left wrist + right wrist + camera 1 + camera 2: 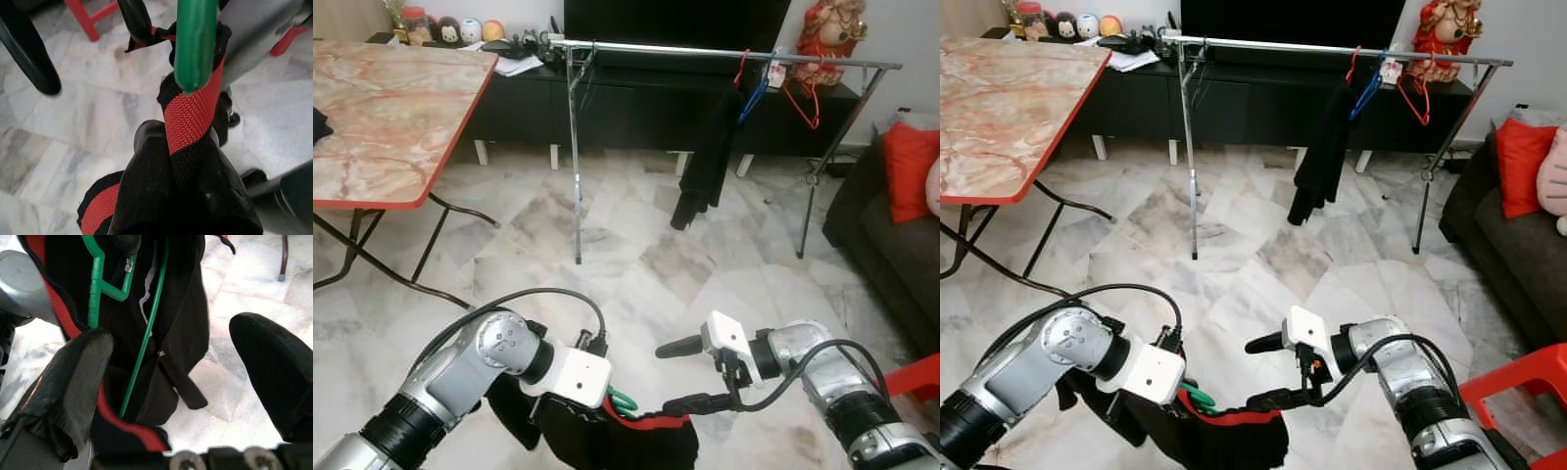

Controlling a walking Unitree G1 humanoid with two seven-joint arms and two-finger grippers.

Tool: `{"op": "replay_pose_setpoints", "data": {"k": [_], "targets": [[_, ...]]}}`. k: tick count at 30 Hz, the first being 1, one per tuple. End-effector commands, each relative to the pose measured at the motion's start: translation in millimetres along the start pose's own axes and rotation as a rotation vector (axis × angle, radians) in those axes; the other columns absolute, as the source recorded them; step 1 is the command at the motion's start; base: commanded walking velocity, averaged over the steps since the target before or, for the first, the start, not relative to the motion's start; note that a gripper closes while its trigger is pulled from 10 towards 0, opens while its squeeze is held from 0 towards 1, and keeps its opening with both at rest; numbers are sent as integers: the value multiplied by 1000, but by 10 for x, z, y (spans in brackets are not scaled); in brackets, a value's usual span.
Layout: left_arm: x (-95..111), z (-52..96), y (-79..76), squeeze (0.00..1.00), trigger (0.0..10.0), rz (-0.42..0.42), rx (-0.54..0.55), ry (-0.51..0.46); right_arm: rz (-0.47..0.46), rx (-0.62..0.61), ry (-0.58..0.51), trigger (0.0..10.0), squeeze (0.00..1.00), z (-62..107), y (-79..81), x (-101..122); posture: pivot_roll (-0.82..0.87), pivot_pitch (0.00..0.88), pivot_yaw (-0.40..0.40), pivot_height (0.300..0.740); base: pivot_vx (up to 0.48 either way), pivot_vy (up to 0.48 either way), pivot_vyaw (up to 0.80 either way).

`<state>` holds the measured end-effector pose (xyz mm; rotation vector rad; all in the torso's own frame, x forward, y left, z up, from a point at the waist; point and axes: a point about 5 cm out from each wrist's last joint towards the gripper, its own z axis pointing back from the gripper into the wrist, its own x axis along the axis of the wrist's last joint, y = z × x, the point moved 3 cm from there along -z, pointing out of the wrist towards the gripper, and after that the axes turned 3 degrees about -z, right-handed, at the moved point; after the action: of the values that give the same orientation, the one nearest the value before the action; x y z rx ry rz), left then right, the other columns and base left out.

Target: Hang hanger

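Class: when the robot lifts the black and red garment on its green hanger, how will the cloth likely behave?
Likely floppy: the garment sags in folds below the left hand. Probably light, since the thin green hanger carries it. Its loose hem may swing.

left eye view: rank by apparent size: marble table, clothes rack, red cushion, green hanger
1. clothes rack, widest span
2. marble table, cropped by the frame, close to the rack
3. red cushion
4. green hanger, only a small part visible at the left gripper
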<state>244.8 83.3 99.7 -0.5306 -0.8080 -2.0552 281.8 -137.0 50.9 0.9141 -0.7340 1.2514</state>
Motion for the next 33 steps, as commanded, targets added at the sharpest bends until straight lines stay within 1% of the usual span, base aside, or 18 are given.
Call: {"op": "replay_pose_setpoints", "data": {"k": [1, 3, 5, 16, 24, 26, 33], "targets": [[109, -4, 25, 0, 10000, -33, -3, -29, 9, 13, 20, 10000, 0, 34, 7, -16, 3, 0, -151, 740, 0, 0, 0], [128, -5, 39, 0, 10000, -36, 2, -34, -2, 22, 17, 10000, 0, 33, 13, -23, 3, 0, -151, 740, 0, 0, 0], [149, -9, 72, 0, 10000, -43, 15, -36, -26, 68, 8, 10000, 0, 33, 59, -35, 3, 0, -153, 740, 0, 0, 0], [143, -27, 119, 0, 10000, -42, 31, -28, -85, 177, -46, 10000, 0, 59, 177, 0, 0, 0, -151, 740, 0, 0, 0], [106, -27, 159, 0, 10000, -41, 54, -14, -106, 196, -47, 10000, 0, 64, 225, -15, -2, 0, -147, 740, 0, 0, 0], [96, -20, 183, 0, 10000, -41, 66, -10, -115, 211, -38, 10000, 0, 64, 264, -30, -3, 0, -147, 740, 0, 0, 0], [87, -17, 188, 0, 10000, -34, 71, -11, -126, 242, -10, 10000, 0, 59, 343, -84, -4, 0, -144, 740, 0, 0, 0]]}}
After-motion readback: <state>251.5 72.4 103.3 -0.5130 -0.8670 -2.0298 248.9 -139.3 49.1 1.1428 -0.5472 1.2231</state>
